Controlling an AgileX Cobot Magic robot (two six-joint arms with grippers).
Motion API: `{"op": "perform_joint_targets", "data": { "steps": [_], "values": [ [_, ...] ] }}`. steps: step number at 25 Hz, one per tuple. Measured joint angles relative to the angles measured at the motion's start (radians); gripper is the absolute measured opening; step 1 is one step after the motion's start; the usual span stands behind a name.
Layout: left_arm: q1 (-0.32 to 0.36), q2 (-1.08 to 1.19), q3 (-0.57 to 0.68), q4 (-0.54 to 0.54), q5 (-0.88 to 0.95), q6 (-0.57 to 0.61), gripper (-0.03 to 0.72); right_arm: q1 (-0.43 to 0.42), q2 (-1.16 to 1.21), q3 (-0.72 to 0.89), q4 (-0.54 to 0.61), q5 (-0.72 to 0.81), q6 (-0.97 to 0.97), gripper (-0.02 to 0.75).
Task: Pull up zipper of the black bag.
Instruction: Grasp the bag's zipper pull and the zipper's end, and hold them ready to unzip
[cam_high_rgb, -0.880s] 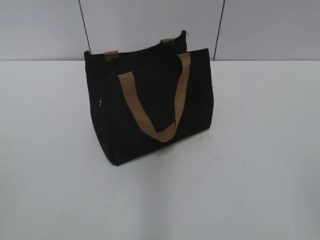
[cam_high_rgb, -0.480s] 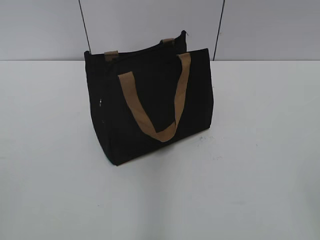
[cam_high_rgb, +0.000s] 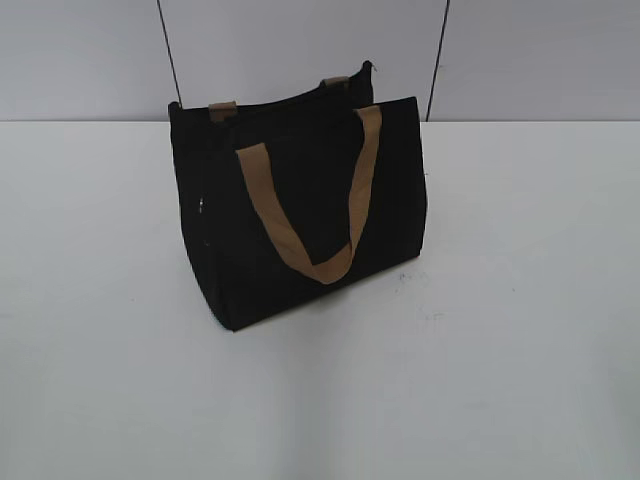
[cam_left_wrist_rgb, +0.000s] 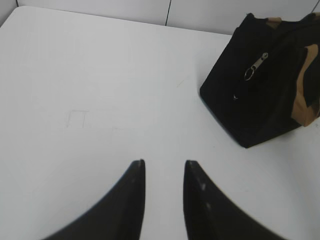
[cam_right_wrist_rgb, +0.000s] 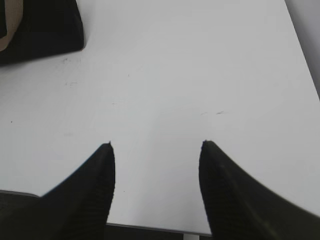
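The black bag (cam_high_rgb: 300, 200) stands upright on the white table, with a tan strap handle hanging down its front. In the left wrist view the black bag (cam_left_wrist_rgb: 265, 95) is at the upper right, and the zipper (cam_left_wrist_rgb: 256, 65), a small silver slider with a ring pull, sits on its end panel. In the exterior view the zipper (cam_high_rgb: 202, 206) is a tiny glint on the bag's left end. My left gripper (cam_left_wrist_rgb: 164, 162) is open and empty, well short of the bag. My right gripper (cam_right_wrist_rgb: 156, 144) is open and empty; a corner of the bag (cam_right_wrist_rgb: 45, 30) shows at the upper left. Neither gripper appears in the exterior view.
The white table (cam_high_rgb: 500, 300) spreads around the bag. A grey panelled wall (cam_high_rgb: 300, 50) stands behind. The table's near edge (cam_right_wrist_rgb: 150, 229) shows under my right gripper. Faint pencil marks (cam_left_wrist_rgb: 77, 119) lie on the table.
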Motion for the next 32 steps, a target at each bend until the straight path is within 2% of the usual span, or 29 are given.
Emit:
{"op": "perform_joint_targets", "data": {
  "steps": [11, 14, 17, 20, 22, 26, 32],
  "values": [
    [0.0, 0.0, 0.0, 0.0, 0.0, 0.0, 0.211, 0.0, 0.0, 0.0, 0.0, 0.0, 0.0, 0.424],
    [0.0, 0.0, 0.0, -0.006, 0.0, 0.0, 0.266, 0.0, 0.0, 0.0, 0.0, 0.0, 0.0, 0.424],
    [0.0, 0.011, 0.0, -0.007, 0.0, 0.015, 0.37, 0.0, 0.0, 0.0, 0.0, -0.001, -0.009, 0.424],
    [0.0, 0.043, -0.001, -0.009, 0.0, 0.114, 0.482, 0.0, 0.039, -0.005, 0.0, -0.005, -0.048, 0.424],
    [0.0, 0.067, -0.007, -0.009, -0.012, 0.165, 0.514, 0.0, 0.085, -0.021, 0.0, -0.013, -0.079, 0.424],
    [0.0, 0.126, -0.014, -0.021, -0.079, 0.257, 0.526, 0.0, 0.204, -0.08, 0.0, -0.048, -0.122, 0.424],
    [0.0, 0.308, -0.014, -0.24, -0.255, 0.529, 0.514, 0.0, 0.42, -0.197, 0.039, -0.115, -0.159, 0.424]
  ]
}}
